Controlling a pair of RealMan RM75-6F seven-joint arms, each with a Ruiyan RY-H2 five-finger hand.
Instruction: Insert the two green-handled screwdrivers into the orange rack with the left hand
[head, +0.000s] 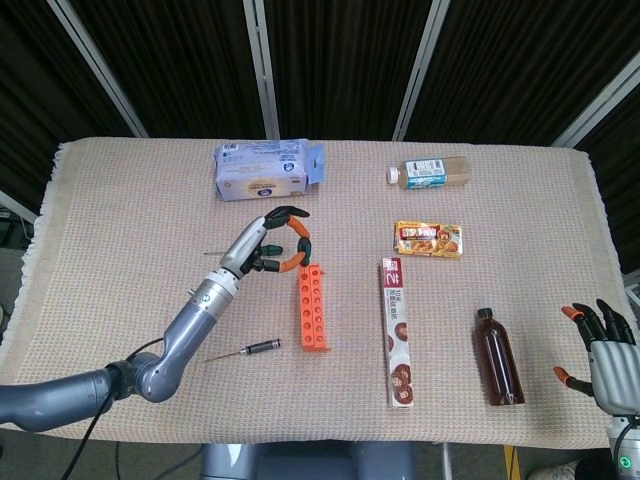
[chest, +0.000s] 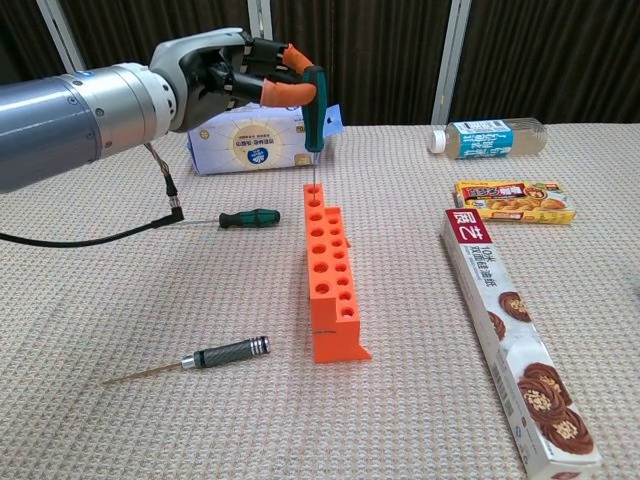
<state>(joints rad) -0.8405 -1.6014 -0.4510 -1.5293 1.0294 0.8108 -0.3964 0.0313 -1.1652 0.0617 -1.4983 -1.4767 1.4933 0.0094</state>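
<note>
Got my left hand (chest: 225, 70) fingers pinched on one green-handled screwdriver (chest: 313, 105), shaft upright, tip already inside the orange rack (chest: 330, 272)'s far-end hole.

Robot test station, lab-like: a desk (head: 120, 200) under beige woven cloth, dark curtains (head: 340, 60) with metal struts behind, groceries and tools laid out.

Colours on the beige woven tablecloth (head: 120, 200)

Orange rack (chest: 331, 275); green-handled screwdriver (chest: 313, 110) and another, green and black (chest: 246, 217); silver left hand (chest: 235, 70) with orange fingertips (chest: 280, 93); bottle (head: 498, 357), seemingly dark brown.
</note>
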